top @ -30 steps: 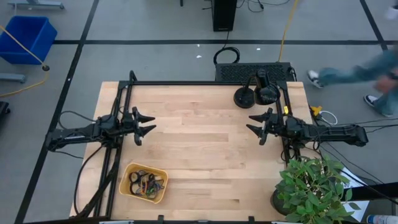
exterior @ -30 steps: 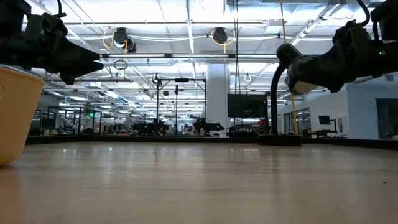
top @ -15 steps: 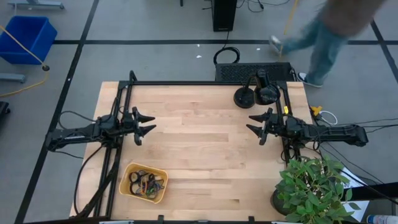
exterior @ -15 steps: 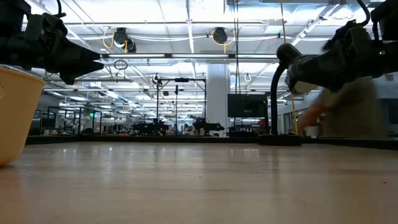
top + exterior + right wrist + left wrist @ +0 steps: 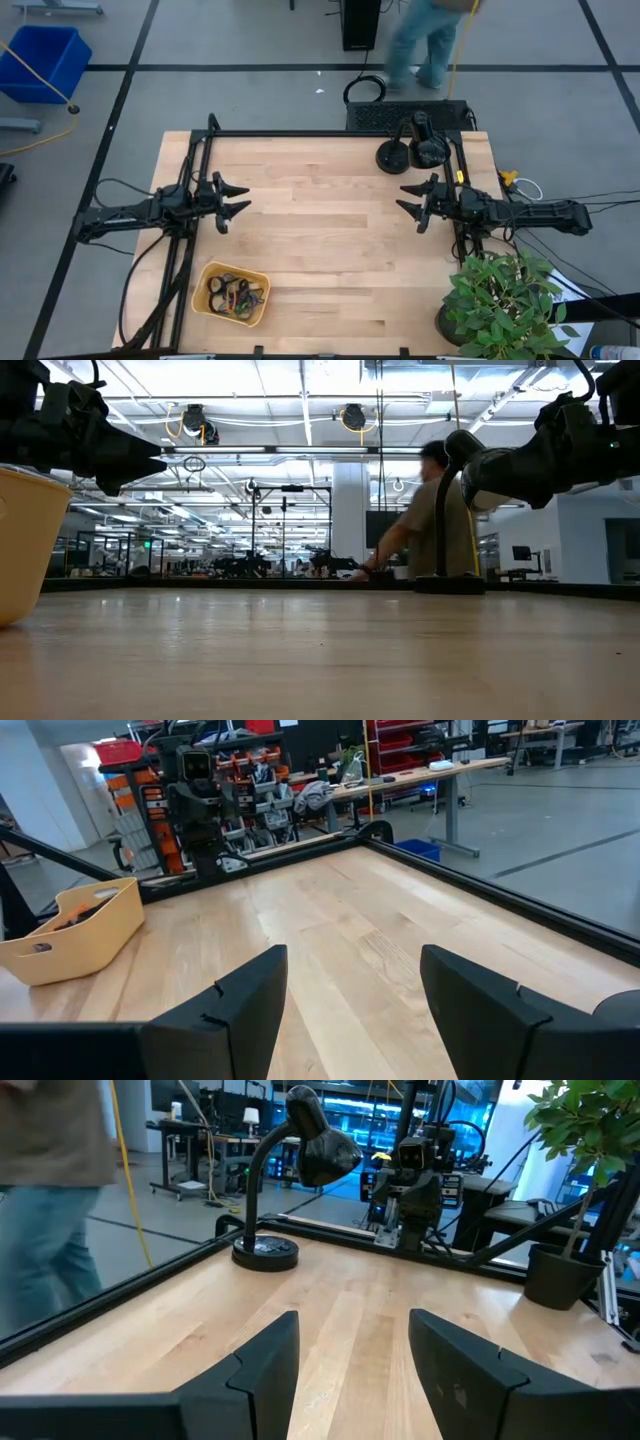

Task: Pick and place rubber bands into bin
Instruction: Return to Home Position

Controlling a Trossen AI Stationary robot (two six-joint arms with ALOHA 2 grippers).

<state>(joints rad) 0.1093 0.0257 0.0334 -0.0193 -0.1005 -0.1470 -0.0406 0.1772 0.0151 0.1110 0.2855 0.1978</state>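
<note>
The orange-yellow bin stands flat near the table's front left; several rubber bands in brown, black, green and orange lie inside it. The bin also shows in the right wrist view and the bin's wall at the left of the low view. My left gripper hovers open above the table's left side, pointing level toward the right. My right gripper hovers open at the table's right side, pointing level toward the left. Nothing lies between either pair of fingers.
A black desk lamp stands at the table's far right. A potted plant stands at the near right corner. A black frame rail runs along the far edge. A person walks past beyond the far edge. Bare wood lies between the grippers.
Both arms have kept still. The person beyond the table has walked from the far right toward the middle of the far side.
</note>
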